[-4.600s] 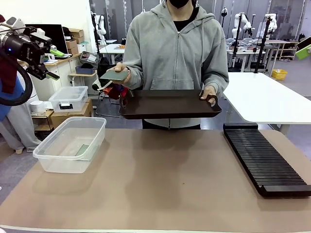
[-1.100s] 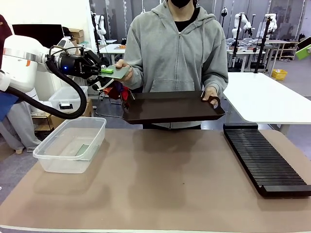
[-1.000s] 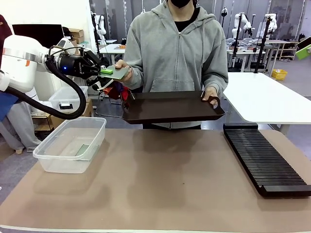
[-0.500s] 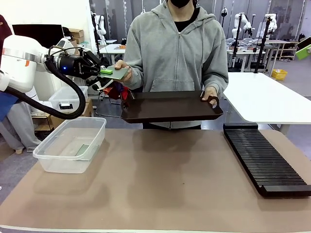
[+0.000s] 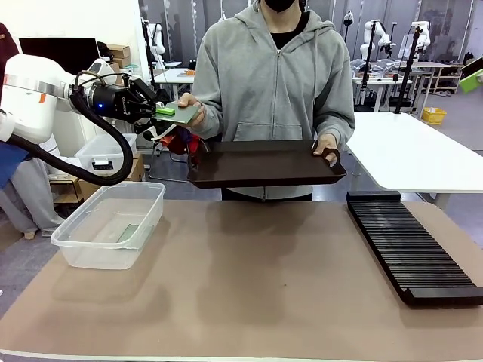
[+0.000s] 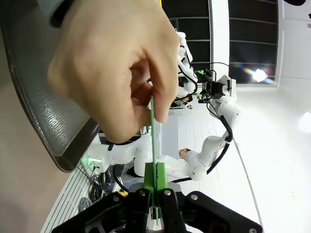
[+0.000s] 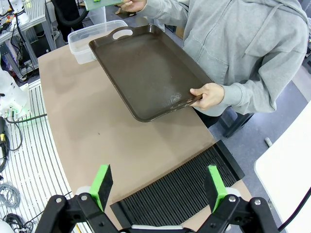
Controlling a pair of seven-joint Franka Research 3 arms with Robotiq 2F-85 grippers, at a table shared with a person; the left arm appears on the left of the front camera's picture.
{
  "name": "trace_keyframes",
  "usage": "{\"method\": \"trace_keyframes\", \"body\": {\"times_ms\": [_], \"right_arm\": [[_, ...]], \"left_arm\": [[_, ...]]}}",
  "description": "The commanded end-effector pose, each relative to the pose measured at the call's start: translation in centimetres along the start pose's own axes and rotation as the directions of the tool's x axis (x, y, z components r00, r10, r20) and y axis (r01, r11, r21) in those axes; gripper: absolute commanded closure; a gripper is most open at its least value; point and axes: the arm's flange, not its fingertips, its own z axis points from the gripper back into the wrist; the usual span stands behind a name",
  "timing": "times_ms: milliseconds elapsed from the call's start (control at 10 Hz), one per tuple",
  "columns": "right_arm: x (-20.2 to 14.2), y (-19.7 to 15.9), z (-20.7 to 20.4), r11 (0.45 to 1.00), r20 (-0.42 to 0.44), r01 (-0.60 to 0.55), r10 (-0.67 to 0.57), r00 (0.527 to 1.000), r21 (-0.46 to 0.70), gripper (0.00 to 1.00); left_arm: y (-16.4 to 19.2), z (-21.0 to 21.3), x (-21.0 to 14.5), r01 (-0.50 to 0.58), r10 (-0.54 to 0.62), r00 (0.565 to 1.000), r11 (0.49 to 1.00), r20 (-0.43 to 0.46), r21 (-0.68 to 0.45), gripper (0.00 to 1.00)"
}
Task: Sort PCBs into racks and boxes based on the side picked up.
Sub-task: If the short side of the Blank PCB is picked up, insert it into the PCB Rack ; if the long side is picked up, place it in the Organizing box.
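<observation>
**Left fingers and a hand both on one board**

Your left fingers are closed on one edge of a green board. They hold it about level in the air beyond the far left corner of the desk. The person's hand pinches the opposite edge of the same board.

In your left wrist view the board shows edge-on as a thin line. It runs from between the green pads of the fingers up into that hand, with the thumb on one face and the rest of the hand on the other.

The person's other hand holds a brown tray by its handle, in the air above the desk's far edge.

A second board lies flat on the bottom of the clear tub at the desk's left side. The black rack lies along the right side, well apart from the tub.

Your right fingers stand wide apart and grip nothing, high above the near end of the rack. From there you also see the tray, the hand on its handle and the tub beyond.
</observation>
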Motion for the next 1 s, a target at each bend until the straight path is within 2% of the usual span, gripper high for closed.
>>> {"method": "trace_keyframes", "body": {"times_ms": [0, 900], "right_arm": [[-0.04, 0.09, -0.18, 1.0, 0.011, -0.007, 0.007, 1.0, 0.017, 0.0], [-0.04, 0.09, -0.18, 1.0, 0.011, -0.007, 0.007, 1.0, 0.017, 0.0]], "left_arm": [[-0.03, -0.02, -0.08, 0.005, -0.005, 1.0, 1.0, -0.004, -0.003, 1.0], [-0.03, -0.02, -0.08, 0.005, -0.005, 1.0, 1.0, -0.004, -0.003, 1.0]]}}
